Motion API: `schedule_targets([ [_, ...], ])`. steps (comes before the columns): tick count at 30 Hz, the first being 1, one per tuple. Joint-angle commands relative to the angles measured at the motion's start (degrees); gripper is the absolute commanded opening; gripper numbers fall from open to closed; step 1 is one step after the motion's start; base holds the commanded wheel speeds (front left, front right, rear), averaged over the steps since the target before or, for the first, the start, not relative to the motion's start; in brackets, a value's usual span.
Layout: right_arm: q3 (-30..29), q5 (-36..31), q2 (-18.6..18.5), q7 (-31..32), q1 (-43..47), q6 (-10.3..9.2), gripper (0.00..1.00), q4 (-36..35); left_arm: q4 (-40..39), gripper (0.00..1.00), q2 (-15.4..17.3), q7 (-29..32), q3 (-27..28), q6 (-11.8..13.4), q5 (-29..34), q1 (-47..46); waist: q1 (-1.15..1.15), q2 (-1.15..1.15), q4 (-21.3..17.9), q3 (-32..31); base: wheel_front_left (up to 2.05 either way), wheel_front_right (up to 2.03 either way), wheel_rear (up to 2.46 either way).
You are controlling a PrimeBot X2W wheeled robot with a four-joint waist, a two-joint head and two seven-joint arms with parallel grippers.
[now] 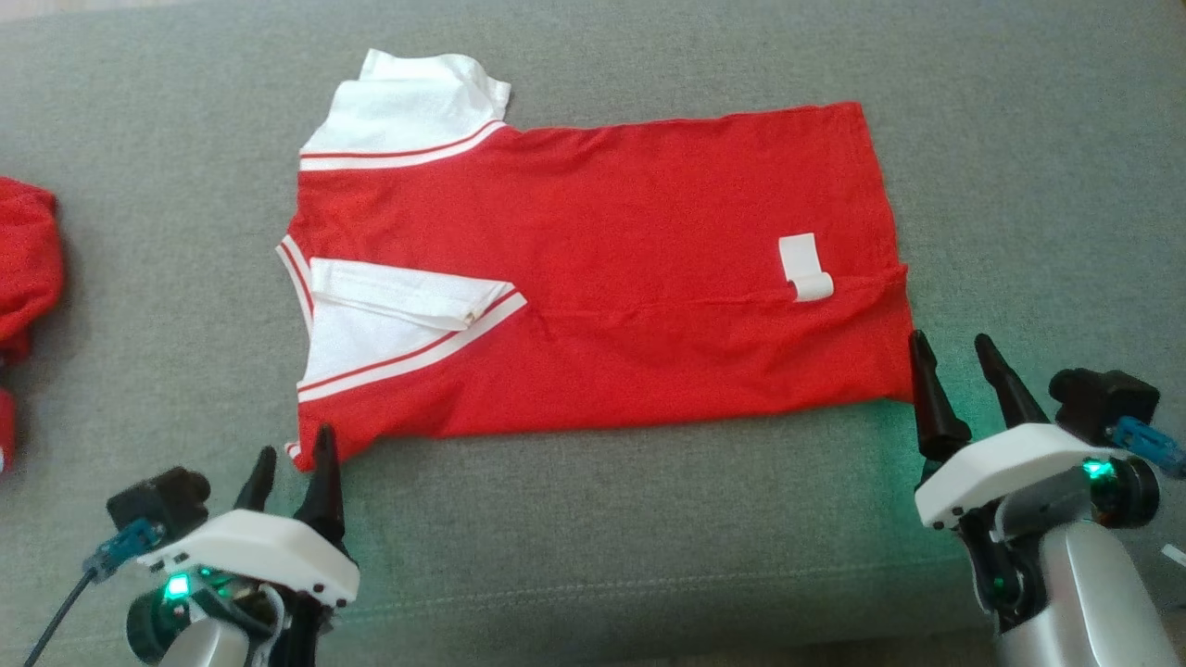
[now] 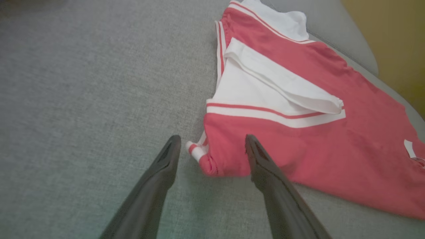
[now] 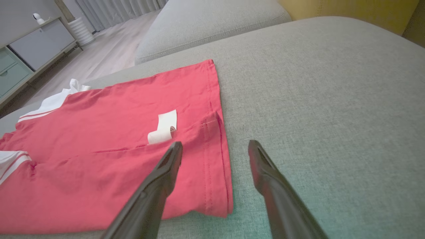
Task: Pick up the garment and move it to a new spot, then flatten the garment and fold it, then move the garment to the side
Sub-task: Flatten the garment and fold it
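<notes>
grey cushion [image 1: 593, 519] bears a folded red garment [image 1: 602, 232], its white label [image 1: 804, 267] curled.

A grey woven cushion [image 1: 593, 519] carries everything, with a stitched seam along the lower part of the frame. A red garment [image 1: 602, 232] lies flat across the centre, touching the fabric all along. Its white sleeves [image 1: 408, 102] are at the left and its hem at the right. A long crease runs across it, and a small white label [image 1: 804, 267] sits near the right end. Well apart, at the far left edge, lies a bunched red cloth [image 1: 28, 259].
</notes>
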Motion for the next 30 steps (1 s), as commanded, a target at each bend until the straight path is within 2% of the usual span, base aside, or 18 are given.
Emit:
schedule_targets([
  [1, 1.66, 0.35, -0.17, 0.40, -0.54, 0.39, 1.00, -2.36, -0.94, 1.00, 0.51, 0.31, 2.46, 0.50, -0.73, -2.15, 0.00, 0.00, -0.37, 0.46, 0.00, 0.00, 0.00],
  [7, 2.76, 0.66, -0.17, 1.92, -2.26, 0.39, 1.00, -0.52, 0.78, 0.99, 0.16, 2.53, 1.92, 0.07, -2.23, -2.92, 0.00, 0.00, -1.13, 1.34, 0.00, 0.00, 0.00],
  [8, 3.01, 0.57, -0.17, 2.19, -2.73, 0.39, 1.00, 0.32, 1.03, 0.87, 0.04, 2.49, 2.01, 0.03, -2.42, -3.07, 0.00, 0.00, -1.16, 1.42, 0.00, 0.00, 0.00],
  [9, 3.29, 0.55, -0.17, 2.41, -3.20, 0.39, 1.00, 1.17, 1.26, 0.62, -0.15, 2.35, 2.16, -0.03, -2.67, -3.23, 0.00, 0.00, -1.15, 1.51, 0.00, 0.00, 0.00],
  [10, 3.52, 0.77, -0.17, 2.62, -3.66, 0.39, 1.00, 2.13, 1.50, 0.41, -0.44, 2.15, 2.40, -0.14, -3.06, -3.41, 0.00, 0.00, -1.12, 1.60, 0.00, 0.00, 0.00],
  [13, 4.18, 1.10, -0.17, 2.72, -5.08, 0.39, 1.00, 4.99, 2.22, 0.03, -1.20, 1.30, 3.06, -0.60, -3.94, -4.28, 0.00, 0.00, -0.97, 1.85, 0.00, 0.00, 0.00],
  [14, 4.40, 1.32, -0.17, 2.57, -5.55, 0.39, 1.00, 5.89, 2.47, 0.00, -1.39, 0.98, 3.22, -0.78, -4.12, -4.55, 0.00, 0.00, -0.90, 1.91, 0.00, 0.00, 0.00],
  [20, 6.23, 1.47, -0.17, 3.68, -8.86, 0.39, 1.00, 14.40, 3.80, 0.00, -1.74, -0.24, 2.93, -2.15, -4.15, -5.75, 0.00, 0.00, -0.45, 1.97, 0.00, 0.00, 0.00],
  [21, 6.44, 1.18, -0.17, 3.68, -9.38, 0.39, 0.91, 15.61, 3.83, 0.00, -1.78, -0.43, 2.81, -2.37, -4.09, -5.86, 0.00, 0.00, -0.33, 1.91, 0.00, 0.00, 0.00],
  [24, 7.18, 1.48, -0.17, 3.14, -10.56, 0.39, 0.45, 18.07, 3.55, 0.00, -1.84, -1.20, 2.40, -3.19, -3.76, -6.20, 0.00, 0.00, 0.08, 1.42, 0.00, 0.00, 0.00],
  [26, 7.49, 1.70, -0.17, 2.15, -11.13, 0.39, 0.00, 18.62, 3.17, 0.00, -1.82, -1.79, 2.26, -3.59, -3.51, -6.38, 0.00, 0.00, 0.22, 0.84, 0.00, 0.00, 0.00],
  [30, 6.84, 1.95, -0.17, 0.36, -11.37, 0.39, 0.00, 18.13, 1.80, 0.00, -1.60, -2.65, 1.83, -4.04, -2.80, -6.44, 0.00, 0.00, 0.42, -1.06, 0.00, 0.00, 0.00],
])
